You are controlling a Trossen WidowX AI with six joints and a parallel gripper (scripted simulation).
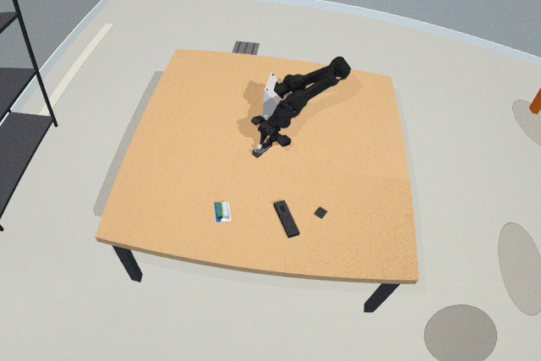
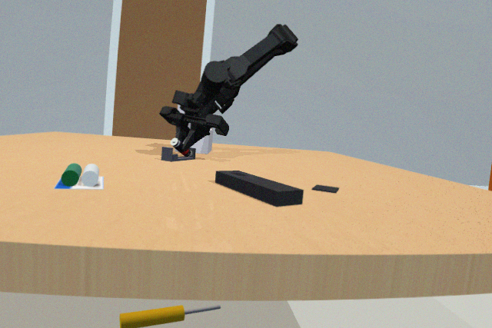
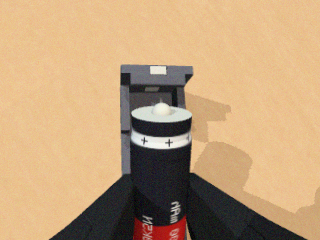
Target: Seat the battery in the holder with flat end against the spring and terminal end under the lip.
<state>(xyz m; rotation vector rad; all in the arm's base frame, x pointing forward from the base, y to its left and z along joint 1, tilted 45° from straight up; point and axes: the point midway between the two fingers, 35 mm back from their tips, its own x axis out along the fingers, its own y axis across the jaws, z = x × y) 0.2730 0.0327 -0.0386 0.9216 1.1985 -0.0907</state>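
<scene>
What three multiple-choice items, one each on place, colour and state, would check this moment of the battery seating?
1. Where is the holder?
A. under the gripper
B. beside the remote
C. on the floor

2. What colour is the cylinder beside the white one?
A. red
B. green
C. yellow

3. How is the battery?
A. lying seated, released
B. tilted, gripped
C. loose on the table

A: the gripper reaches down over it.
B: it shows green.
B: its terminal end points up above the holder, with the fingers on both sides.

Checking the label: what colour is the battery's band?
Red band on the black battery; wrist view.
</scene>
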